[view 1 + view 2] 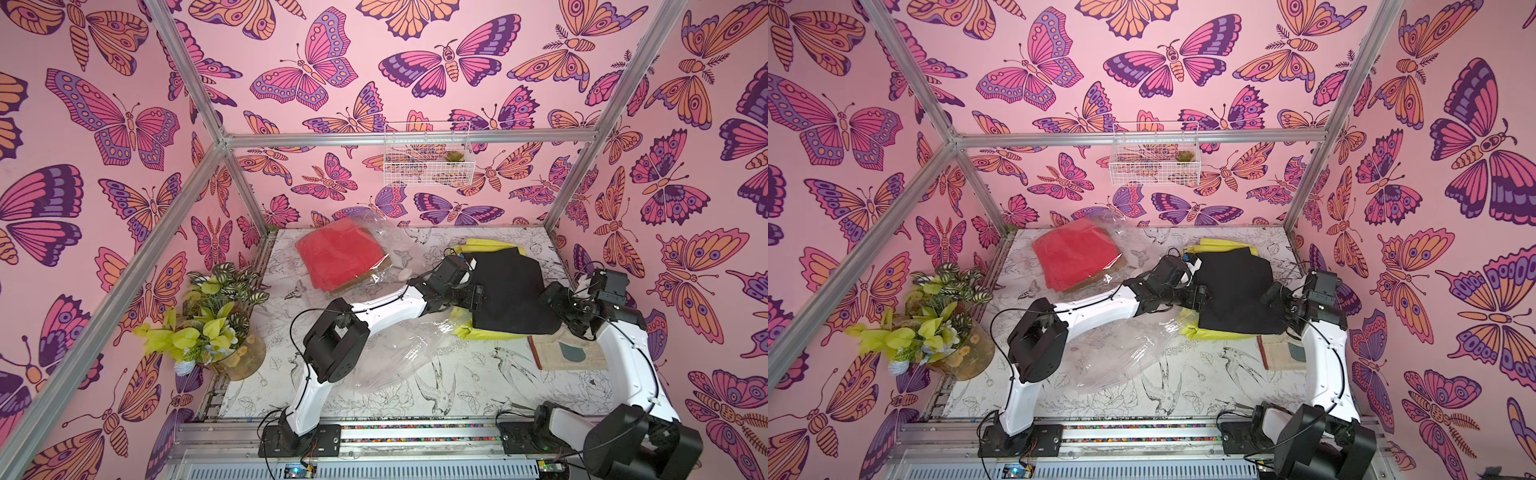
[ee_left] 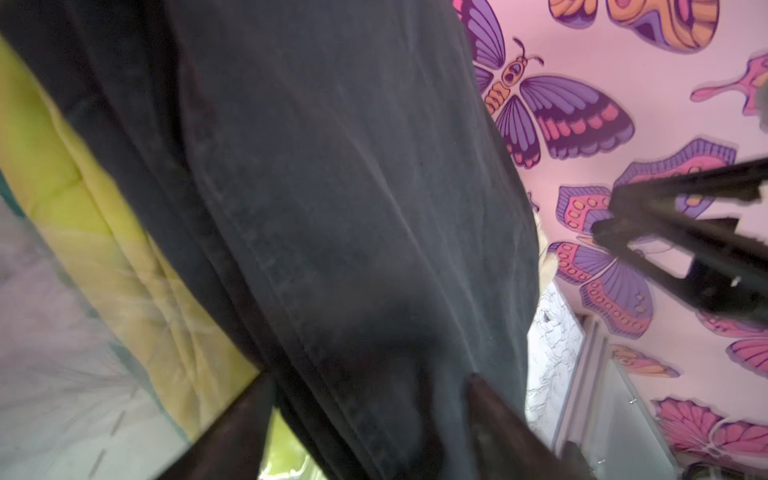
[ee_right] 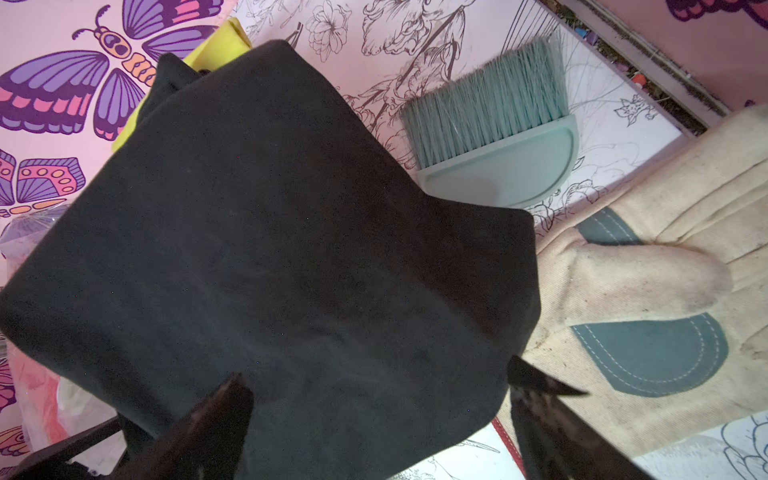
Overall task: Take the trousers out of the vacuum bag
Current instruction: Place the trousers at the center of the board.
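Jaws of the right gripper (image 3: 376, 368) stand spread wide across a corner of the folded black cloth trousers (image 1: 511, 291), right of centre in both top views. The left gripper (image 2: 370, 376) straddles a thick fold at the opposite edge; it does not squeeze yet. The black pair rests on folded yellow trousers (image 1: 486, 245). Folded red trousers (image 1: 338, 253) lie inside the crinkly transparent vacuum bag (image 1: 399, 357) at upper left of the bird-printed tabletop (image 1: 478, 386), its round white valve cap (image 1: 404, 274) just beside them. A pale work glove (image 3: 644, 270) and a teal hand brush (image 3: 494, 124) crowd the right gripper's side.
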Robot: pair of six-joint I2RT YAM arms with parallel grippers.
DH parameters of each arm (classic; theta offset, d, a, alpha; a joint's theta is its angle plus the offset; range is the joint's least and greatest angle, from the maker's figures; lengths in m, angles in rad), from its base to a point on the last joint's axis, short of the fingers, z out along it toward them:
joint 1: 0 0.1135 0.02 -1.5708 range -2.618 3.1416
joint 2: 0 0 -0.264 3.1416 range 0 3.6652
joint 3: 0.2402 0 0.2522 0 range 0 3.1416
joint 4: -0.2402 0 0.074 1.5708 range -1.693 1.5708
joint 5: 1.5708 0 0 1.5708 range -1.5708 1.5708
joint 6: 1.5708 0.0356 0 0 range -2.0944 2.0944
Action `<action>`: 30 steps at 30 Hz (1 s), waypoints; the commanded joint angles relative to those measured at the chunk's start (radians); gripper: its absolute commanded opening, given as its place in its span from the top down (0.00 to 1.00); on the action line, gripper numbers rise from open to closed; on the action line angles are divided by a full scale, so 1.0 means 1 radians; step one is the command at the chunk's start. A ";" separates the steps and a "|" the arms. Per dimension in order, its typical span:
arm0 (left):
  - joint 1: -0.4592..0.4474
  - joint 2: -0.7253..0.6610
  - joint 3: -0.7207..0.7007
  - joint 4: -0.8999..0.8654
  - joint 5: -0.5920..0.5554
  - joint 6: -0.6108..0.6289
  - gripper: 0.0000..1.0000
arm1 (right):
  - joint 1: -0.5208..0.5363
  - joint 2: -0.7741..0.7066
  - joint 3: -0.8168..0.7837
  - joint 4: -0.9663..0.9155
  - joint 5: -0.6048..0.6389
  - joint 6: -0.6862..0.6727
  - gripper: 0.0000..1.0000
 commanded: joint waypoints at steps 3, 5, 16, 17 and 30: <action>0.017 0.039 0.042 0.028 0.066 -0.032 0.67 | 0.003 -0.017 -0.008 0.040 -0.053 -0.002 0.00; 0.034 0.057 0.058 0.030 0.078 -0.053 0.79 | 0.003 -0.017 -0.008 0.057 -0.072 -0.002 0.00; 0.121 -0.011 -0.081 0.066 0.050 -0.094 1.00 | 0.061 0.065 0.061 0.105 -0.112 -0.009 0.02; 0.123 -0.019 -0.101 0.069 0.044 -0.097 1.00 | 0.081 0.076 0.071 0.102 -0.090 -0.014 0.02; 0.166 -0.078 -0.213 0.126 0.045 -0.138 0.97 | 0.298 0.292 0.234 0.095 0.099 -0.065 0.01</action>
